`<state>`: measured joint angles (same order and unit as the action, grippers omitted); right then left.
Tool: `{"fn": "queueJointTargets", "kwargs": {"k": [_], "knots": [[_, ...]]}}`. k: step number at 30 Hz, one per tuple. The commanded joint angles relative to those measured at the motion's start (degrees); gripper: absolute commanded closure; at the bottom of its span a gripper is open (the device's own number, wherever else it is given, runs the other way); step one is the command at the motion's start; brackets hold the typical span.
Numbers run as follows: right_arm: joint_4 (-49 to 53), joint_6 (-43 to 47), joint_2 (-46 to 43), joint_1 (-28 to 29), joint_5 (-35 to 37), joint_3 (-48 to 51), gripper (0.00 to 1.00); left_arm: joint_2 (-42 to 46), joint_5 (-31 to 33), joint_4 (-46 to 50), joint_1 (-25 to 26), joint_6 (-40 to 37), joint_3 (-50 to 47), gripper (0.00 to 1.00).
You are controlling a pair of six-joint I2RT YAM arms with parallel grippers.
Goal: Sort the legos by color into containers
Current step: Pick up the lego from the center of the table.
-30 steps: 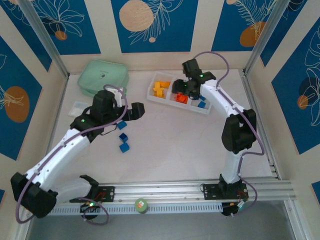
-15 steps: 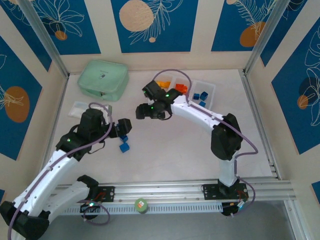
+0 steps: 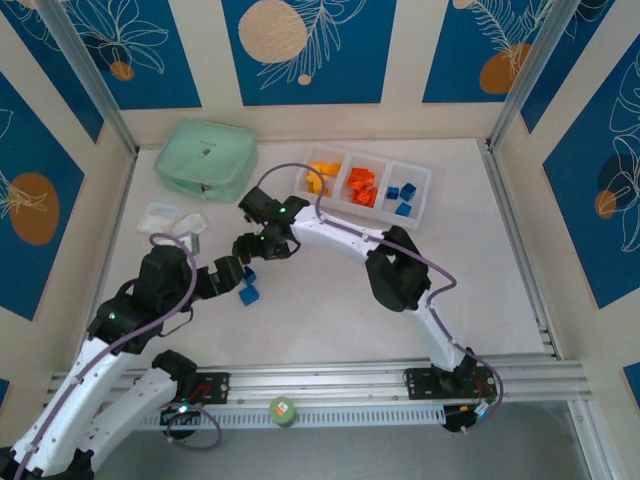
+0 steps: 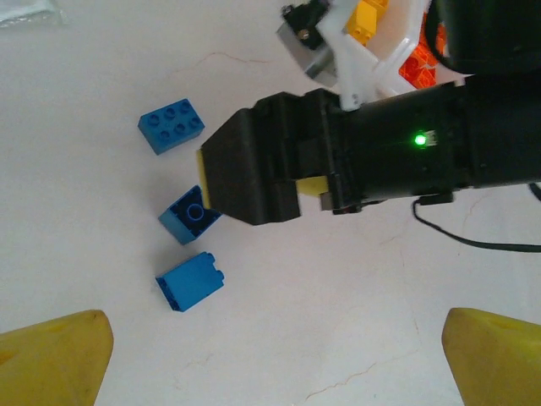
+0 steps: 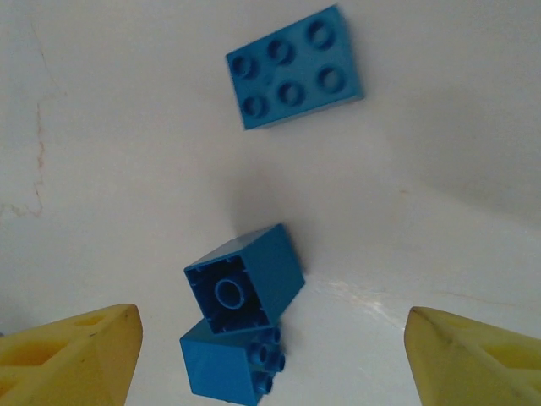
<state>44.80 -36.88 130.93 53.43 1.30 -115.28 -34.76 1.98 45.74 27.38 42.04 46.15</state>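
Three blue legos lie loose on the table. In the right wrist view a flat brick [image 5: 294, 66] lies studs up, a cube [image 5: 245, 279] lies on its side, and another cube [image 5: 232, 368] touches it. My right gripper [image 5: 270, 364] hangs open above the two cubes, with nothing between its fingers. My left gripper [image 4: 275, 372] is open over bare table, with the nearest cube [image 4: 189, 281] beside it. From above, the right gripper [image 3: 248, 248] hovers over the blue legos [image 3: 249, 295], and the left gripper [image 3: 232, 272] is just beside them. The tray [image 3: 428, 190] holds yellow-orange, red-orange and blue legos, one colour to each compartment.
A mint green lidded box [image 3: 205, 158] sits at the back left, and small clear bags [image 3: 170, 220] lie in front of it. The right arm's black wrist [image 4: 406, 152] stretches across the left wrist view. A metal rail [image 3: 350, 385] runs along the near edge.
The right arm swung from the tray leftward and now hangs over the blue legos. The left arm drew back toward the near left.
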Motion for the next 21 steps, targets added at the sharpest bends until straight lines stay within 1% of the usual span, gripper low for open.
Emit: {"fn": "queueJointTargets", "kwargs": {"k": [1,5,10,13,21], "knots": [[4.0,0.0,3.3,1.1,-2.8,-4.3,0.18,2.1,1.2,2.5,-0.6,2.6,-1.4,0.01],[4.2,-0.6,5.4,2.7,-1.9,-5.0,0.17,4.6,2.1,3.3,-0.6,3.6,-2.8,0.01],[5.9,0.1,8.6,3.9,0.6,-8.2,0.18,6.1,2.0,3.5,-0.6,4.4,-3.3,0.01],[6.6,0.6,9.8,4.4,3.4,-9.7,0.21,6.7,2.1,3.7,-0.6,4.6,-3.8,0.01],[9.7,1.2,12.4,4.6,6.7,-13.9,0.35,7.6,2.2,3.4,-0.6,5.0,-4.7,0.01]]}}
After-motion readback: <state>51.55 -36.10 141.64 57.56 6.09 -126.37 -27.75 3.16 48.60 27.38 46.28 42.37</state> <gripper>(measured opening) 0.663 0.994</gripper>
